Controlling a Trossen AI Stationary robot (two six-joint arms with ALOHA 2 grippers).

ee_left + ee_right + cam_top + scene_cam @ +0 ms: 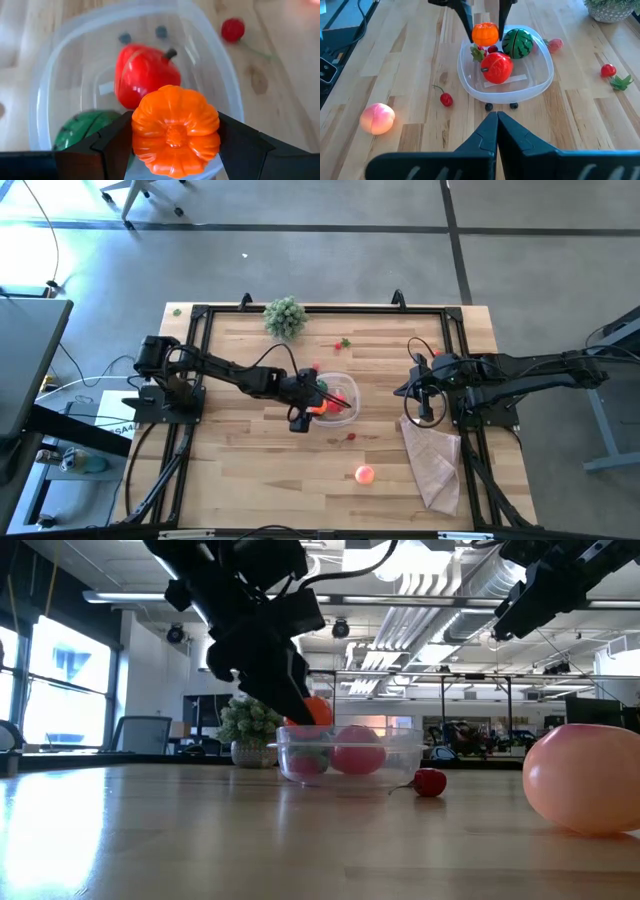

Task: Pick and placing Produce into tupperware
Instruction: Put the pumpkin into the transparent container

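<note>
Orange ribbed plastic marks the item in hand: a small toy pumpkin (175,131), held by the left claw (175,137) over the near rim of the tupperware (540,82). Its dark fingers (112,145) pinch the pumpkin by opposite flanks, with its stem dimple facing the wrist camera. By its look it is a hollow, rigid moulding, so I judge it light and stiff, with a glossy skin that could slip; the grooves between the lobes offer the best purchase, and the present hold across the widest girth appears sound.

The tupperware is a clear container with a whitish rim, sitting near the middle of the table (250,480). Inside lie a red apple-like piece (496,67) with a dark stem, a green striped melon (517,43) and at least one small dark red berry. The container looks thin-walled and light; I judge it may skid if a claw nudges it.

Produce outside the container: a pink-orange peach (377,118) well apart toward the table front, a red cherry (446,99) with stem near the container, a pink piece (554,44) just beside its far rim, and a red piece with green leaves (609,71) farther off.

The right claw (496,117) waits at the right of the table above the tan cloth (432,465), fingers pressed together, empty.
</note>
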